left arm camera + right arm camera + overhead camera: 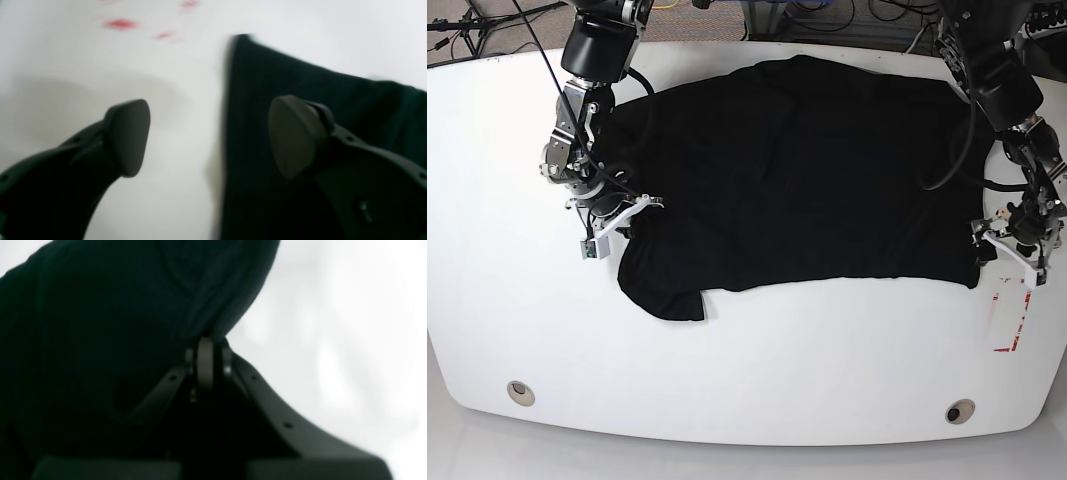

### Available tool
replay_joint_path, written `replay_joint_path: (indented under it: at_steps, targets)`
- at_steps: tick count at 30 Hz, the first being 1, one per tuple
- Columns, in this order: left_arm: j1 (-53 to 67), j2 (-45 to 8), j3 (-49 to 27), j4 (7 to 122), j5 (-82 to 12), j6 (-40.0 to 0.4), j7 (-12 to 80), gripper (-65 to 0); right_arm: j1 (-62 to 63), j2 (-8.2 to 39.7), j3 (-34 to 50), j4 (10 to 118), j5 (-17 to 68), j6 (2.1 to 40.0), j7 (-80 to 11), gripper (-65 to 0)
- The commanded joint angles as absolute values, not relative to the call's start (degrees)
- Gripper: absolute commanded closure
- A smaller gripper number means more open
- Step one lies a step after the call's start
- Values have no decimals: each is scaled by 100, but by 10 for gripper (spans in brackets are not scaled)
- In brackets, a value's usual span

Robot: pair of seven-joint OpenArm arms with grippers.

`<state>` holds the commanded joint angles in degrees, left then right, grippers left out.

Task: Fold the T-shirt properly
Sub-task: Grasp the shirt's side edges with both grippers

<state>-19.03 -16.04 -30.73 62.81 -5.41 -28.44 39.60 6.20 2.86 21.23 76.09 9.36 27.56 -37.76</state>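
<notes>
Right gripper [205, 350] is clamped on the T-shirt [797, 170] edge; left gripper [210, 136], wide open and empty, should straddle the hem beside its inner finger before closing.

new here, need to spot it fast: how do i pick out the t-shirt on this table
Start from the white table that fills the base view. Spread across its middle and far half is the T-shirt, a large sheet of soft black cloth, the only fabric there, unlike the thin black cables.
</notes>
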Motion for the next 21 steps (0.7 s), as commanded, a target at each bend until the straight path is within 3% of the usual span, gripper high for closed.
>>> replay_joint_path:
  at_steps: [5, 8, 14, 16, 21]
  targets:
    - [-2035, -1596, -2862, 5543, -479, -2826, 3635, -550, 611, 286, 2132, 7609, 971, 2756, -3776, 0]
    - [-2132, -1596, -2853, 5226, -479, -2607, 3477, -549, 611, 286, 2132, 7609, 971, 2756, -3776, 0]
    - [-2132, -1569, -2844, 5121, -505, -2580, 3468, -539, 611, 286, 2132, 7609, 971, 2747, -3767, 0]
    - [-2132, -1499, -2791, 5121, -505, -2580, 3468, -512, 611, 277, 2132, 7609, 971, 2747, -3767, 0]
    - [-2132, -1429, -2422, 5130, -532, -2624, 3503, -378, 611, 277, 2132, 7618, 980, 2756, -3767, 0]
